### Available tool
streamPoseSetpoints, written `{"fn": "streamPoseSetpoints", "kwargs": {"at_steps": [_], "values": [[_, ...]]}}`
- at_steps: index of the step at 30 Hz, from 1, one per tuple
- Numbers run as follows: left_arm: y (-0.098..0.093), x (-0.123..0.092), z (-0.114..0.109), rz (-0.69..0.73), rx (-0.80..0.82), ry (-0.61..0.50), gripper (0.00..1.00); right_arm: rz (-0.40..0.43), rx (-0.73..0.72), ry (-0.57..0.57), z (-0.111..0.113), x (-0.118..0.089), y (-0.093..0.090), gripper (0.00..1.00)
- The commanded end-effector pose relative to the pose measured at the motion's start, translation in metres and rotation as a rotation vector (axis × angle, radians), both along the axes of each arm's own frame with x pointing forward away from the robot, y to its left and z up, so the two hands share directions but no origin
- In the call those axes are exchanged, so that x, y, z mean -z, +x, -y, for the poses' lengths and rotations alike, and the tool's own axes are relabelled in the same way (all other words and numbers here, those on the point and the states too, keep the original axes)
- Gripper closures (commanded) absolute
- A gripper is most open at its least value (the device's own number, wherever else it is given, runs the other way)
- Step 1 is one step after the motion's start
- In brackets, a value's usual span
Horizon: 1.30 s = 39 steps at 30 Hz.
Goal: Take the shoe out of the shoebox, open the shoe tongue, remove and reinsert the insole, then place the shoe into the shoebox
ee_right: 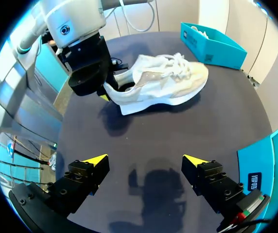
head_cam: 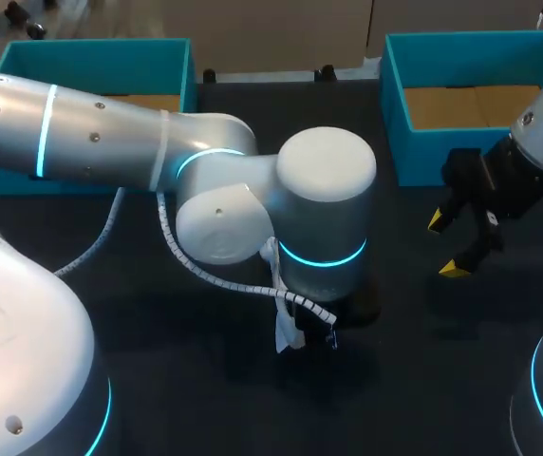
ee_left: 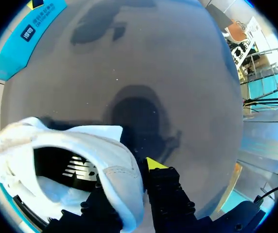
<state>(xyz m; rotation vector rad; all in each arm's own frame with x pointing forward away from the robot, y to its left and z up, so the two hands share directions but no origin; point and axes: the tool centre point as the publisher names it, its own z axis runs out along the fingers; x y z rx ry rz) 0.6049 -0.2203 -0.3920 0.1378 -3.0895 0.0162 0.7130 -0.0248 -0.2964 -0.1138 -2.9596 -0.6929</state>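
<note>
A white and cream sneaker [ee_right: 163,82] stands on its sole on the dark table, ahead of my right gripper. My left gripper [ee_right: 107,90] is at the shoe's heel. In the left wrist view the heel collar [ee_left: 117,167] sits between the fingers, one inside the shoe and one outside with its yellow tip [ee_left: 153,163] showing; the gripper is shut on it. In the head view my left arm [head_cam: 324,209] hides the shoe. My right gripper [head_cam: 445,245] [ee_right: 146,162] hangs open above bare table to the right, well apart from the shoe.
One teal shoebox [head_cam: 400,104] stands at the back right, close behind my right gripper. A second teal box [head_cam: 91,52] sits at the back left, and in the right wrist view this box [ee_right: 212,41] lies beyond the shoe. A cable [head_cam: 215,275] loops off my left wrist.
</note>
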Motion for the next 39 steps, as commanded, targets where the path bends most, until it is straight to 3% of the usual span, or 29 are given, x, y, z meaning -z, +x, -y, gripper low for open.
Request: {"fn": "streamPoseSetpoints", "kwargs": {"at_steps": [1, 8, 24, 39], "values": [[0.004, -0.013, -0.005, -0.007, 0.001, -0.003, 1.0, 0.002, 0.001, -0.002, 0.0, 0.0, -0.001, 0.0], [0.028, -0.041, -0.013, -0.024, 0.018, 0.013, 1.0, 0.002, 0.001, -0.002, 0.0, 0.0, -0.001, 0.0], [0.092, -0.143, -0.051, -0.039, 0.033, 0.006, 1.0, 0.002, 0.001, -0.002, 0.0, 0.0, -0.001, 0.0], [0.136, -0.178, -0.086, -0.062, 0.019, 0.034, 1.0, 0.002, 0.001, -0.002, 0.0, 0.0, -0.001, 0.0]]}}
